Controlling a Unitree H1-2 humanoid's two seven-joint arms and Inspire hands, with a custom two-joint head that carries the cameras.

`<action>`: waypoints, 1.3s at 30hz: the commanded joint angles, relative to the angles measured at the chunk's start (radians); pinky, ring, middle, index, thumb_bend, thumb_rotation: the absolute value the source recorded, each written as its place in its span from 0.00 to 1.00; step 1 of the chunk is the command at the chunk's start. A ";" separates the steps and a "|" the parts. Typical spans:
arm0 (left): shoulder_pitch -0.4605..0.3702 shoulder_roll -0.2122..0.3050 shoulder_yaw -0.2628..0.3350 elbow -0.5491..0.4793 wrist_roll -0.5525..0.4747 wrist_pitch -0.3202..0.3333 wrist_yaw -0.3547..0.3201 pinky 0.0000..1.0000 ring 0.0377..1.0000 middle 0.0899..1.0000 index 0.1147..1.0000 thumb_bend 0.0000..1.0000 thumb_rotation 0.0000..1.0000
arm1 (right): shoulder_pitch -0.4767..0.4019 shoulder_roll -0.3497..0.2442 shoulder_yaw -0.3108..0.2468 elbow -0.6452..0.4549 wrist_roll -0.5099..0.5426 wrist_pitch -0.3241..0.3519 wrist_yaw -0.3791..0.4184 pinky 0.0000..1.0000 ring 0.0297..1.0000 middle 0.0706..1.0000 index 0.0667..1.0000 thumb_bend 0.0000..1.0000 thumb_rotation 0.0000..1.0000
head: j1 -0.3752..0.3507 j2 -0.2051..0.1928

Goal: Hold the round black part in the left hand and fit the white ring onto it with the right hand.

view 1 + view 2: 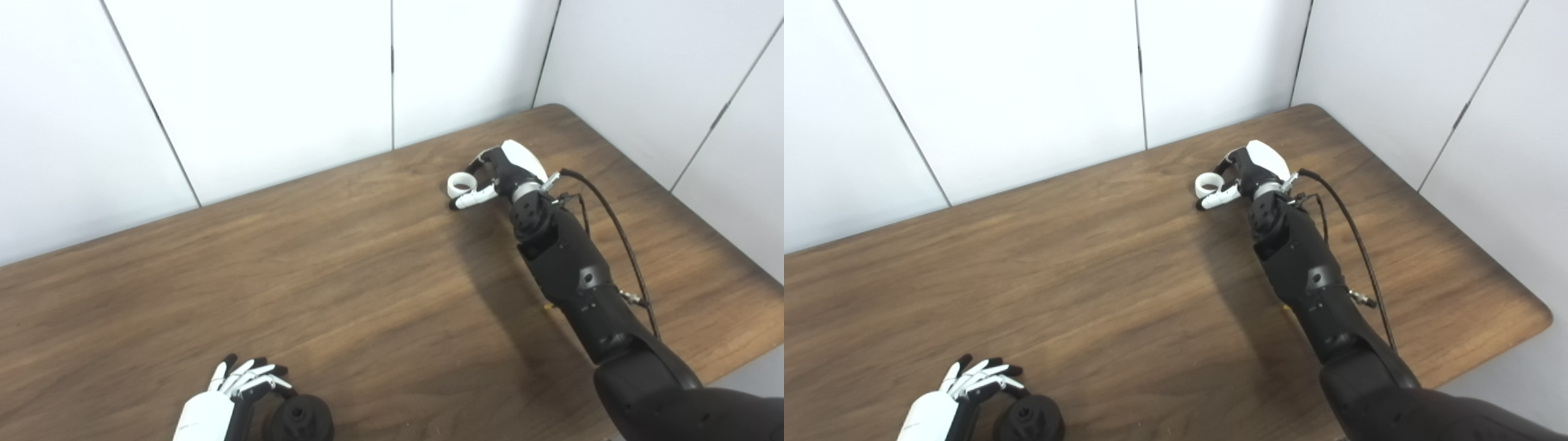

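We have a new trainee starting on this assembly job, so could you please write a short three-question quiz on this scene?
1. True or false: the white ring already sits on the round black part.
2. Which hand is at the ring: A) left hand, B) right hand?
3. Fill in: the black part lies near the table's ____ edge.

Key: 1 false; 2 B; 3 near (front).
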 commanded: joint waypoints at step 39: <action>-0.003 -0.008 -0.008 -0.012 0.018 0.003 -0.003 0.99 0.85 0.74 0.42 0.52 0.05 | -0.004 -0.079 0.061 -0.030 0.037 -0.004 -0.035 1.00 0.97 0.83 0.45 0.52 0.13 | 0.026 0.010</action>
